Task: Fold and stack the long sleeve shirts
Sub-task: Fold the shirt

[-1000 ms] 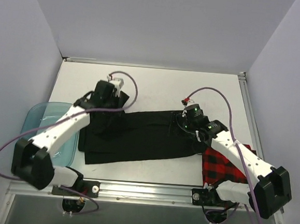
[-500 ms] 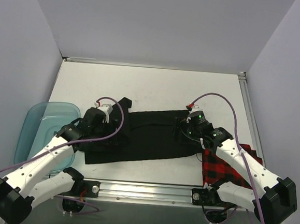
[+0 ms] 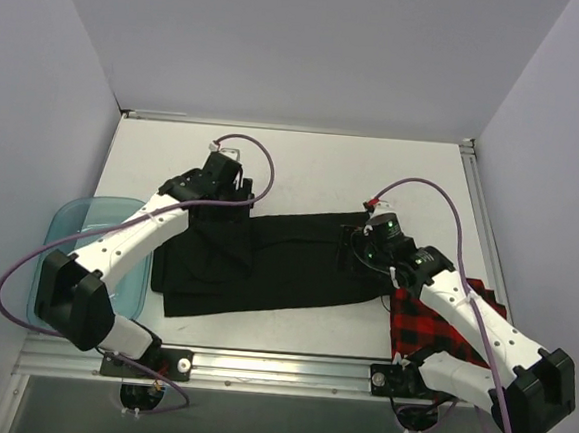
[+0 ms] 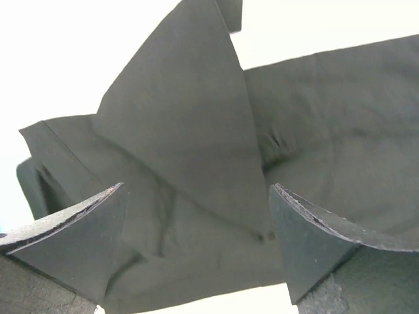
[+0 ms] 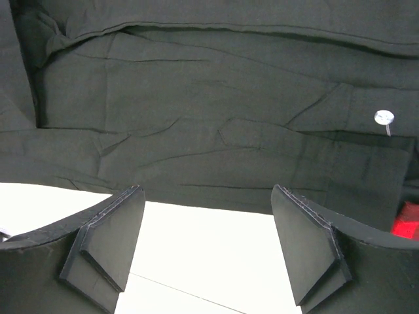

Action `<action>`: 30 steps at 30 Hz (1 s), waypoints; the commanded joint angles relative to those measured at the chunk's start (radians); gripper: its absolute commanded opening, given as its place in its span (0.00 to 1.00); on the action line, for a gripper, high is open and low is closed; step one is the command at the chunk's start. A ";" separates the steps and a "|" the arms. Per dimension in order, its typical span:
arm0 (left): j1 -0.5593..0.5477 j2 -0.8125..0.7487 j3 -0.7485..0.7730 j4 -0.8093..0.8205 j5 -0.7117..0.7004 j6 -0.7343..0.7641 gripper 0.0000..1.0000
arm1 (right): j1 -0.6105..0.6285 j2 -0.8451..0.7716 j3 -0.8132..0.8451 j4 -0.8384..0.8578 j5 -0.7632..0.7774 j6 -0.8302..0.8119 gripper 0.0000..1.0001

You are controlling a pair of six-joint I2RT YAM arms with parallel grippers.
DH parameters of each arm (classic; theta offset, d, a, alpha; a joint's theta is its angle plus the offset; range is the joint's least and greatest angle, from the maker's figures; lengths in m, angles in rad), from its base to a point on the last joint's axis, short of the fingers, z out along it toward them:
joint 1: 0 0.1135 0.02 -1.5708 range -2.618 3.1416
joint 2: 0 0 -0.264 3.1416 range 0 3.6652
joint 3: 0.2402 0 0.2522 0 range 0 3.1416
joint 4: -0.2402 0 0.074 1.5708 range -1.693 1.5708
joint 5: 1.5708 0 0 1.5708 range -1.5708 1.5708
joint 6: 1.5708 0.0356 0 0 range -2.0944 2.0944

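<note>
Both stand wide open, empty: left pincer (image 4: pixel 196 190) just above a peaked flap (image 4: pixel 183 118) of the black shirt (image 3: pixel 286 261), right pincer (image 5: pixel 206 191) over its edge. Unheld, that flap may slump crooked; a deep pinch there could grab several layers.

One black shirt (image 3: pixel 286 266); one check shirt (image 3: pixel 421 327); one tub (image 3: pixel 68 229)

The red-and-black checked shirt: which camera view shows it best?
The top external view: the checked shirt lies on the right, partly under the right arm. The right wrist view shows only a red sliver at its edge; the left wrist view shows none.
</note>
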 commanded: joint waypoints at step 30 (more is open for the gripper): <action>0.034 0.705 0.630 -0.035 -0.221 0.132 0.00 | -0.007 -0.199 -0.124 -0.069 0.042 0.058 0.78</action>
